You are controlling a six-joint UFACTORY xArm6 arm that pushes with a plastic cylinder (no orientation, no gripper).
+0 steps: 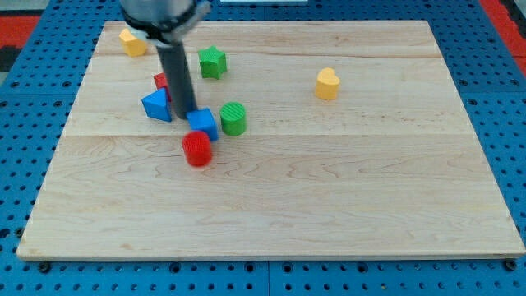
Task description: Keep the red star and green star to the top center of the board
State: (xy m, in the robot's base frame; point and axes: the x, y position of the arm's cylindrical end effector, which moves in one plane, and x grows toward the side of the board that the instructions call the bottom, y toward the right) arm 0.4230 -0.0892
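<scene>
Although no pincer is fitted to this arm, so that no state of apart or together can be told, a dark rod is seen in the camera view, and my tip (186, 117) is set down among a cluster of blocks. The red star (161, 81) is mostly hidden behind the rod, just to the view's left of it and above my tip; its shape is probably a star, though only a sliver is shown. The green star (212, 62) is found up and to the view's right of my tip, apart from the rod. A blue triangular block (157, 106) lies just left of my tip, a blue cube (203, 123) just right, a green cylinder (233, 118) beyond that, and a red cylinder (197, 150) below.

Both stars are judged light, rigid and slippery on the wooden board (370, 205), so they are likely to spin if nudged off-centre. No hold can be taken; each is best pushed squarely through the middle of a flat side between two points.
</scene>
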